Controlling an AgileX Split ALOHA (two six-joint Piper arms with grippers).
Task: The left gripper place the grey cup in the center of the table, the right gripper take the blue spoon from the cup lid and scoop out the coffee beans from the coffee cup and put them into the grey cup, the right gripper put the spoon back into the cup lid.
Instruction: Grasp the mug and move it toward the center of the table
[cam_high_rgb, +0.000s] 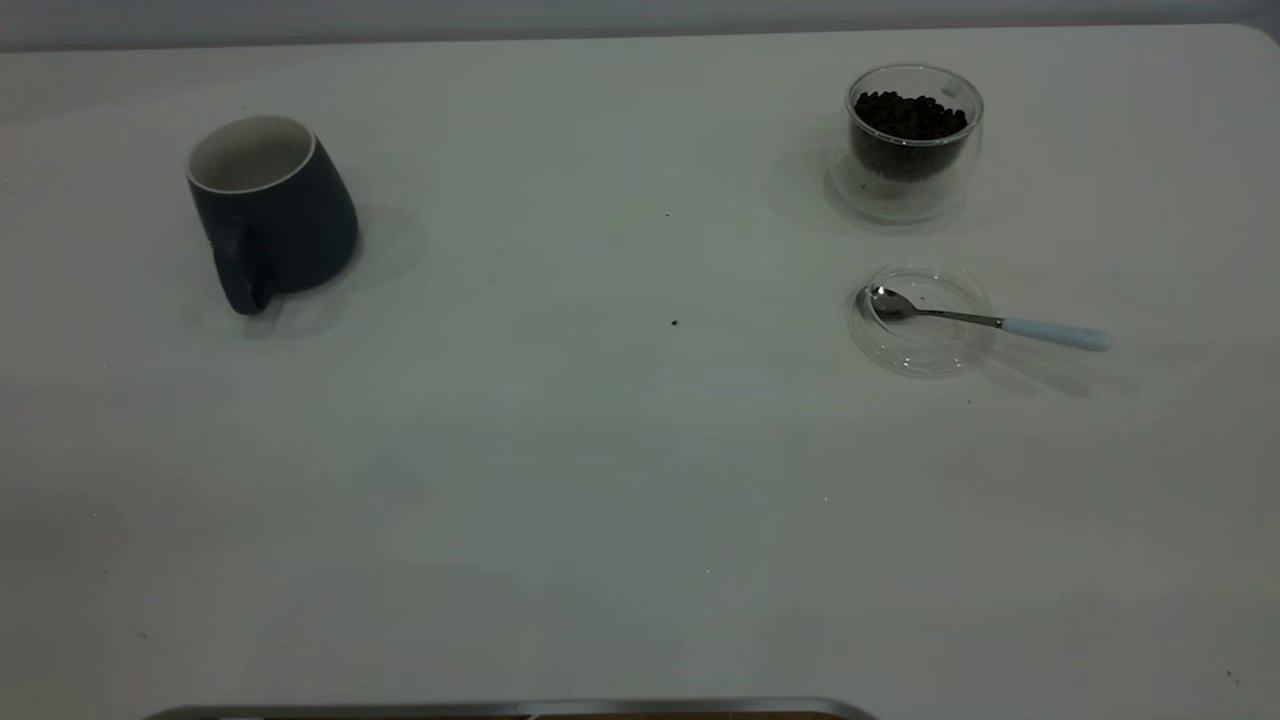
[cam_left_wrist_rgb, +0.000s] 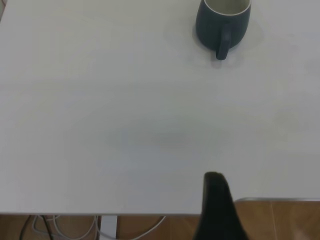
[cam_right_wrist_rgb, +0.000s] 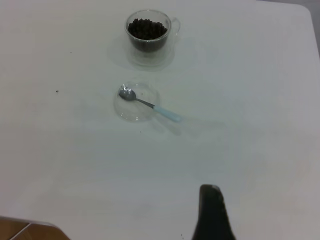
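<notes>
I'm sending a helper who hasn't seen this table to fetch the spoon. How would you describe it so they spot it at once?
Start at the white table and go to its right side in the outside view, where a glass cup holds dark coffee beans. Nearer the camera lies a clear glass lid; the spoon rests its bowl in it. It is the only utensil, with a pale blue handle jutting past the rim.
</notes>
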